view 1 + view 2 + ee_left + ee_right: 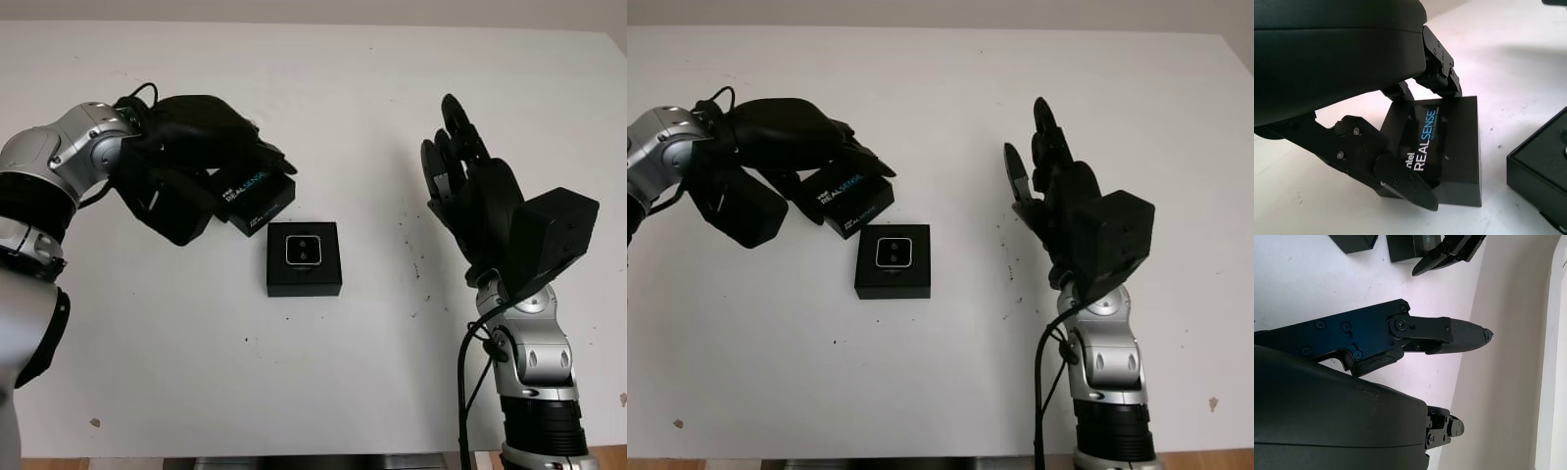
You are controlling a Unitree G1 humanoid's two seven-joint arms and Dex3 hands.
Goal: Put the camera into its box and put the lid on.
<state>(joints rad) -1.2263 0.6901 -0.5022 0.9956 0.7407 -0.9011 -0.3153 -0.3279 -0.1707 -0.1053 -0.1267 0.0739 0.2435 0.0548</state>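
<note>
A black open box (304, 282) lies at the table's middle with the silver-faced camera (304, 251) seated in it. Just up and left of it is the black lid (257, 201), printed "REALSENSE". My left hand (265, 174) is over the lid. In the left wrist view its fingers (1442, 81) are at the lid's (1454, 142) far edge and its thumb (1400, 181) at the near edge, closing but not yet shut on the lid. The lid lies flat on the table, turned at an angle. My right hand (456, 162) is raised at the right, open, well away from the box.
The white table (323, 392) carries a few small dark specks to the right of the box. Its far edge runs along the back, against a pale wall.
</note>
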